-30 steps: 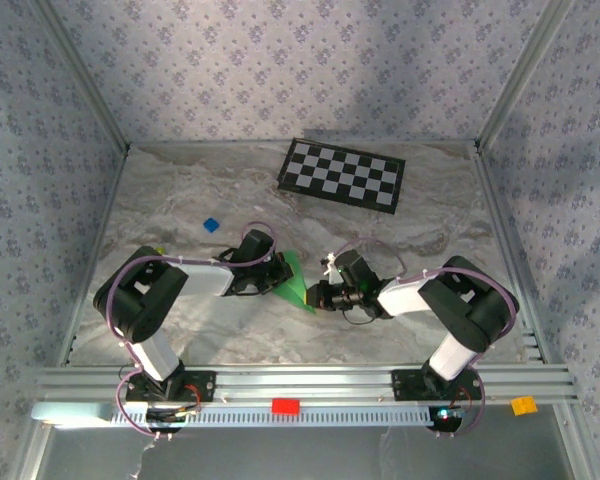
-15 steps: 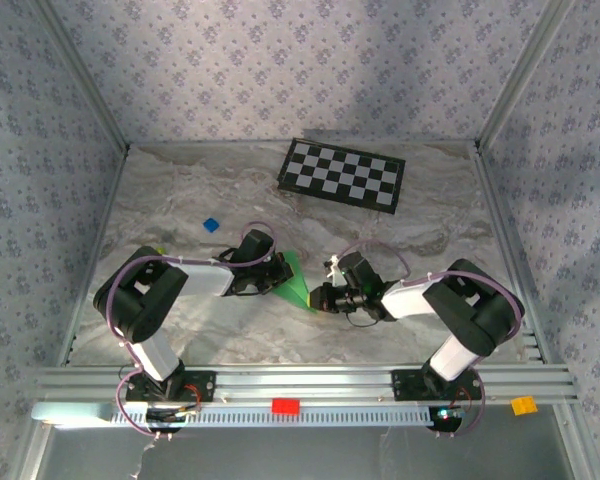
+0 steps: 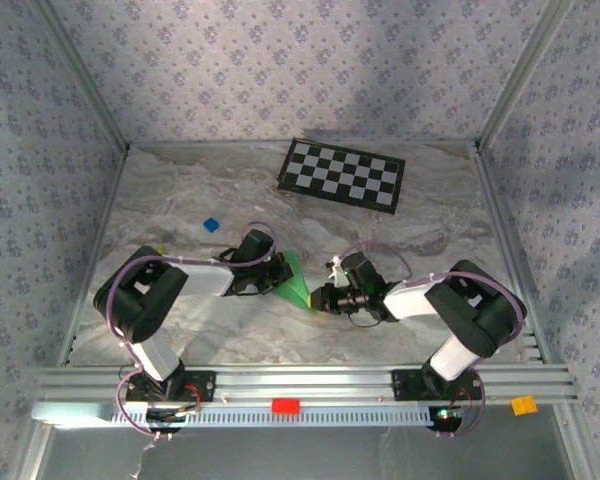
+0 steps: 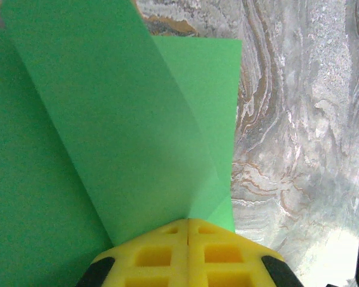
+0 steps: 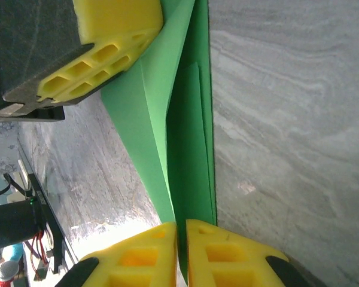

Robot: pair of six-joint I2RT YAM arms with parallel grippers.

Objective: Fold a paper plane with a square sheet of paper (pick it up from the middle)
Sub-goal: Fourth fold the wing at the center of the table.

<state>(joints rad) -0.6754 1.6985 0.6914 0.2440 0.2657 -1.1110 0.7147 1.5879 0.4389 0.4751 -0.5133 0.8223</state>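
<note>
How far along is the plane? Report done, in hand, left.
Done: the green paper already shows overlapping folds narrowing to a point. In hand: the left gripper is shut on its wider part, the right gripper on its narrow end. Left: the remaining folds; no finished dart with wings yet.

A: What's on the marbled desk (image 3: pixel 180 195)?
B: A black-and-white checkerboard (image 3: pixel 342 173) flat at the back, and a tiny blue block (image 3: pixel 211 225) nearer, to its left.
A: The front rail (image 3: pixel 380 378)?
B: Red block (image 3: pixel 285 406) mid-rail, orange block (image 3: pixel 523 405) far right.
</note>
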